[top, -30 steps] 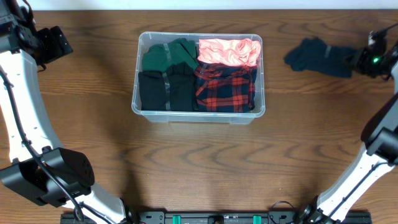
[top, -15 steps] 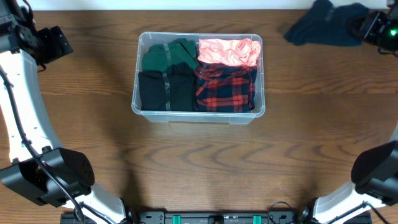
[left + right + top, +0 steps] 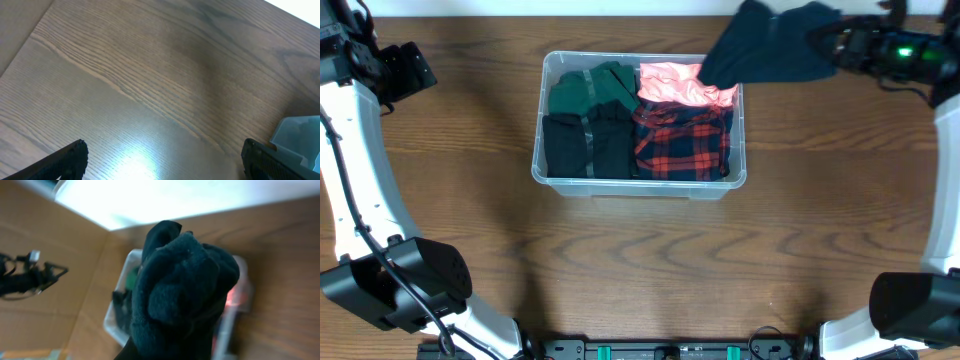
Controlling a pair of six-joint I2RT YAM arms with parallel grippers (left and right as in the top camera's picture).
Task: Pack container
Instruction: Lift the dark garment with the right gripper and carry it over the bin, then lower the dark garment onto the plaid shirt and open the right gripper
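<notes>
Brown wooden table (image 3: 640, 250), and dead centre sits the large clear rectangular plastic container (image 3: 638, 186), nearly full. At its one o'clock corner hangs a dark navy fleece garment (image 3: 770, 50), clenched in the right gripper (image 3: 835, 50). The risk is that trailing cloth drapes over the rim or snags it, because folded clothes (image 3: 590, 140) and a pink top (image 3: 685, 82) leave little room. Left gripper (image 3: 420, 68), ten o'clock, spread wide, empty.

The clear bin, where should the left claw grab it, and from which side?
Probably the bin by the rim of its left short wall, coming from above on the left: the thin lip suits a pinch, and the dark cloth in the right claw crowds the far right corner.
</notes>
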